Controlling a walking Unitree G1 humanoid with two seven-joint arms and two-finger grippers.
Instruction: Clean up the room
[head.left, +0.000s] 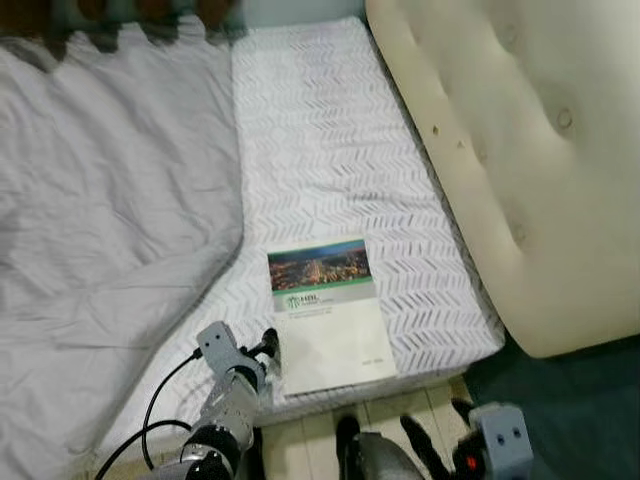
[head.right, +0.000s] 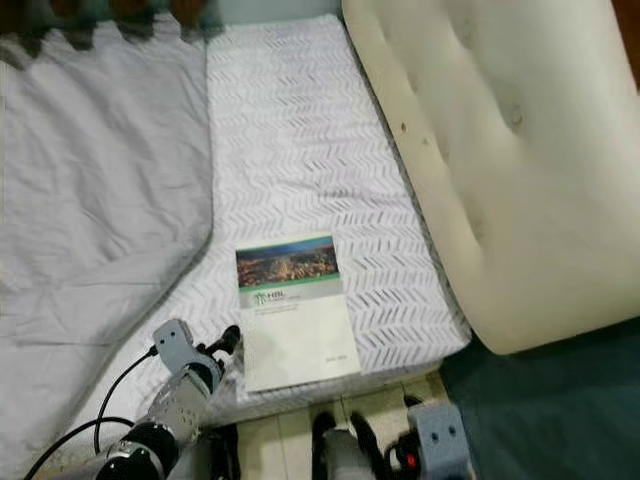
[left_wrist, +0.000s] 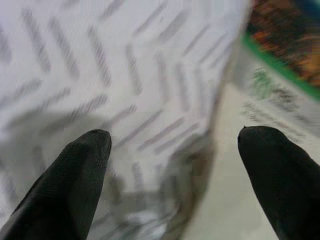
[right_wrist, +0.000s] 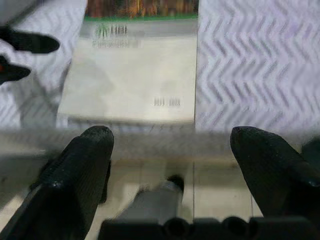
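One item is left to tidy as far as I can see: a booklet (head.left: 328, 315) lying flat on the bed (head.left: 330, 150), near the mattress's front edge, between the rumpled grey duvet (head.left: 100, 220) and the cream padded headboard (head.left: 520, 150). It has not been lifted, so I judge the task to be at an early stage, with the pick-up not yet made.

Orientation: the booklet's long axis runs from the mattress's front edge away toward the far end of the bed, slightly skewed. Its photo cover band sits at the far end; the plain pale end points toward me and lies right at the mattress edge.

My left pincer (head.left: 270, 350) sits just beside the booklet's left edge, low over the patterned sheet, fingers (left_wrist: 75, 170) spread apart and holding nothing. My right pincer (right_wrist: 170, 165) hangs below the mattress edge over the tiled floor (head.left: 400, 410), fingers apart and empty, facing the booklet's near end.
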